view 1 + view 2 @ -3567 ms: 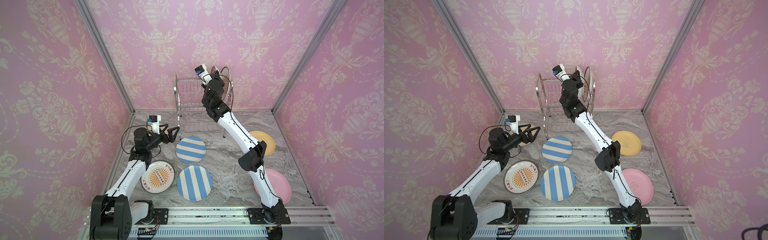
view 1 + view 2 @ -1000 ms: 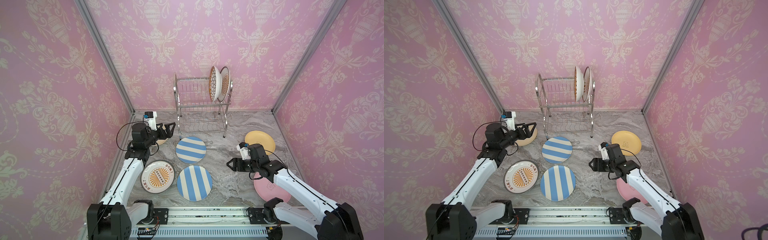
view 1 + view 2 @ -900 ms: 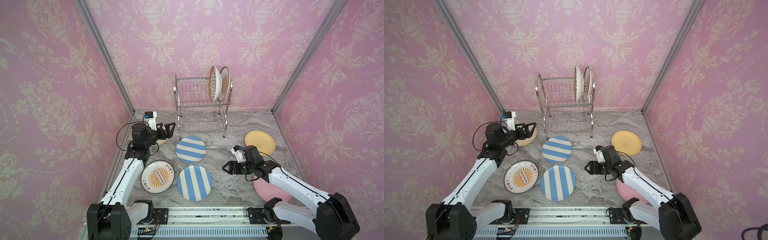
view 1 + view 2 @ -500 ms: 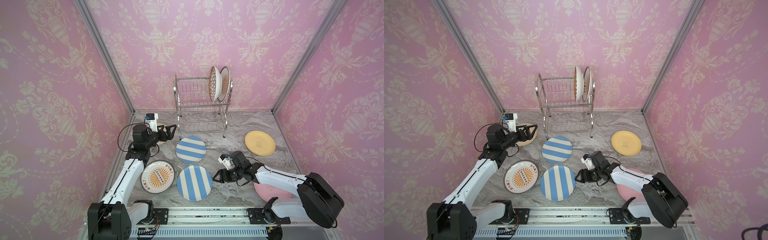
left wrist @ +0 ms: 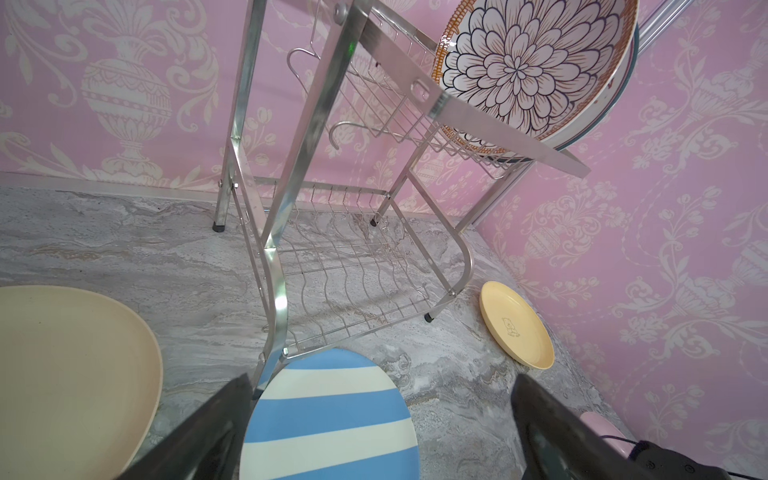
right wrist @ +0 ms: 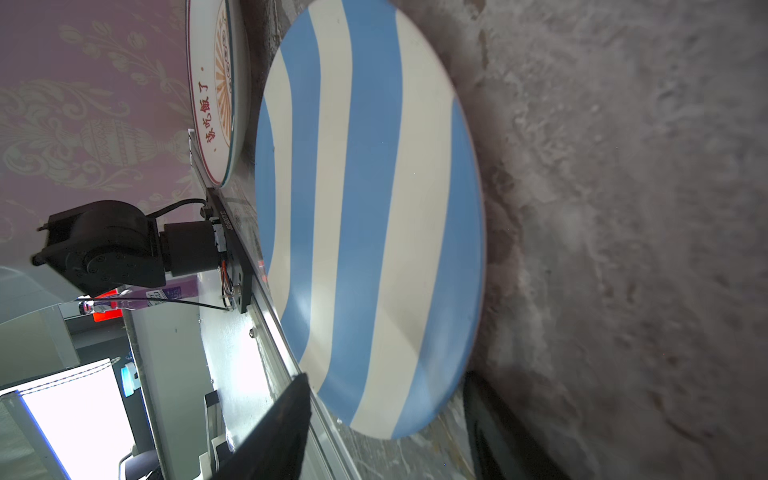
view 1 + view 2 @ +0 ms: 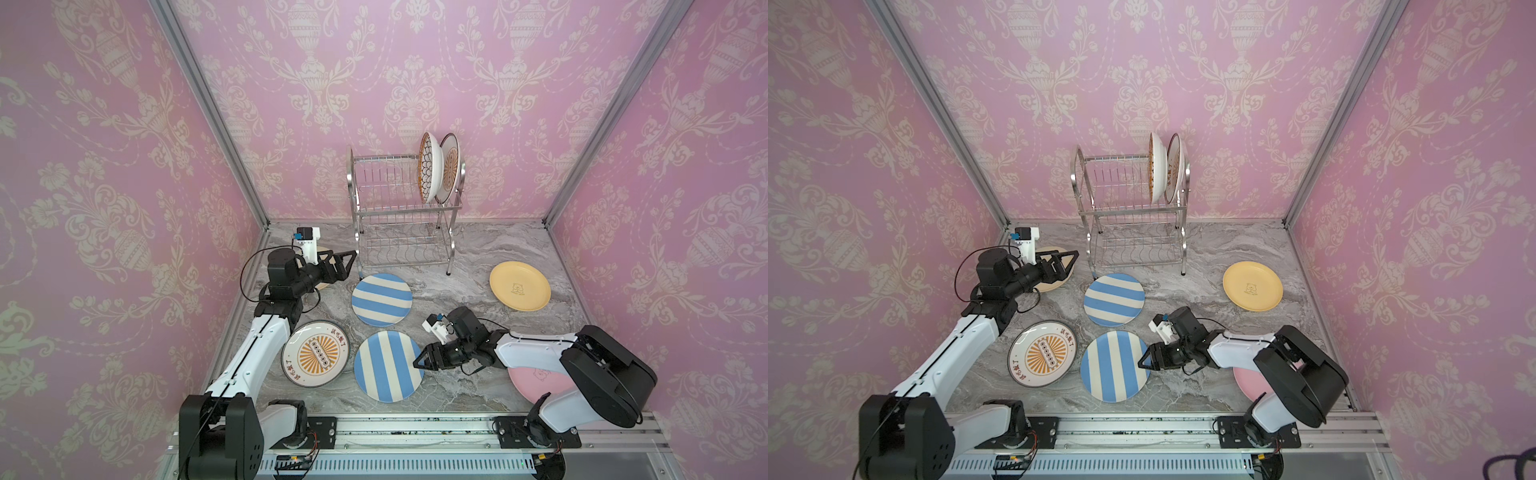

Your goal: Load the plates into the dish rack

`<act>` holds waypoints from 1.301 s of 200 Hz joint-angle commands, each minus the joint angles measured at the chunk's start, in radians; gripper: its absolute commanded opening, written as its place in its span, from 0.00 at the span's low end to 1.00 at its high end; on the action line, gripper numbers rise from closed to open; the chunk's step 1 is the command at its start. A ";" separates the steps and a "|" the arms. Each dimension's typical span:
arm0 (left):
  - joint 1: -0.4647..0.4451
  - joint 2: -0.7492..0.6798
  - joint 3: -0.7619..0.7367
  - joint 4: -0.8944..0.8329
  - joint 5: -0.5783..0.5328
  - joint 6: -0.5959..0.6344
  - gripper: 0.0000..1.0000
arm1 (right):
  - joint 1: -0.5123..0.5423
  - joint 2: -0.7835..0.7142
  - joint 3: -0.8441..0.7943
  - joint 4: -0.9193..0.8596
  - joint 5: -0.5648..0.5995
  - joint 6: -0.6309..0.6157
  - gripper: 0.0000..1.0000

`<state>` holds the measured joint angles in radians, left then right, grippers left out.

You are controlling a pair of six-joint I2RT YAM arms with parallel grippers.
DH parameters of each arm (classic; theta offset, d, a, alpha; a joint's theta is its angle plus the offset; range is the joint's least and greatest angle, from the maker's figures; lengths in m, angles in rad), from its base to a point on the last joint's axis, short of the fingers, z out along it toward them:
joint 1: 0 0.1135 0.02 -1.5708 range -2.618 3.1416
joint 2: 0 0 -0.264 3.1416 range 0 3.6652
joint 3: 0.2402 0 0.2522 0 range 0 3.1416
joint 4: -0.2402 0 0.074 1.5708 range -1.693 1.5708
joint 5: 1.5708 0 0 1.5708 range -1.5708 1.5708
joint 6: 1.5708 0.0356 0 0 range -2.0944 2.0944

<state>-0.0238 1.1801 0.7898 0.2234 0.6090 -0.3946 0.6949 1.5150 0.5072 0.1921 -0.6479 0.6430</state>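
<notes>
Now our right gripper [image 7: 417,363] holds its jaws apart astride the rim of the nearer blue-striped plate [image 7: 386,365], flat on the marble table [image 7: 457,257] just beside the sunburst plate [image 7: 316,353]. A shallow bite could let the rim slip, or shove the plate into that neighbour. Our left gripper [image 7: 352,264] gapes empty near the dish rack [image 7: 399,211].

Both top views bright, even, diffuse overhead light; only faint soft shadows under the dish rack [image 7: 399,211] on the surface [image 7: 457,291]. Left wrist view sharp mid-frame, glints on rack tubing, edges stretched by wide angle, left claw [image 5: 382,380] tips dark, soft. Right wrist view dimmer, surface smeared and grainy, sheen on the striped plate [image 6: 365,249], dark shadow beside its rim, white patch [image 6: 62,424] clipped.
</notes>
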 commanded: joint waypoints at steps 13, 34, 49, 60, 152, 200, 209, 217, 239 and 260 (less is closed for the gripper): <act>-0.001 -0.014 -0.007 0.013 0.032 0.020 0.99 | 0.018 0.055 -0.077 0.110 0.077 0.105 0.57; -0.001 -0.017 -0.009 0.004 0.028 0.026 0.99 | 0.033 0.092 -0.108 0.198 0.097 0.149 0.54; -0.001 -0.019 -0.012 0.004 0.022 0.027 0.99 | 0.045 0.128 -0.126 0.271 0.103 0.179 0.51; -0.001 -0.017 -0.013 0.005 0.019 0.026 0.99 | 0.046 0.148 -0.139 0.321 0.105 0.199 0.49; -0.050 -0.104 -0.051 -0.317 -0.194 -0.048 0.99 | 0.050 0.080 -0.123 0.170 0.226 0.193 0.33; -0.205 -0.199 -0.047 -0.665 -0.328 -0.113 0.99 | 0.050 0.036 -0.119 0.117 0.245 0.183 0.36; -0.233 -0.214 -0.076 -0.703 -0.333 -0.151 0.99 | 0.050 0.025 -0.115 0.097 0.247 0.177 0.36; -0.256 -0.234 -0.109 -0.727 -0.346 -0.184 0.99 | 0.050 0.013 -0.113 0.078 0.254 0.173 0.37; -0.313 -0.301 -0.205 -0.691 -0.328 -0.310 0.99 | 0.051 -0.016 -0.123 0.059 0.264 0.172 0.37; -0.384 -0.355 -0.250 -0.703 -0.340 -0.400 0.99 | 0.052 -0.037 -0.129 0.032 0.271 0.167 0.37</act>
<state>-0.3454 0.8761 0.5758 -0.4110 0.3008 -0.6388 0.7429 1.4879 0.4103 0.3840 -0.4423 0.8341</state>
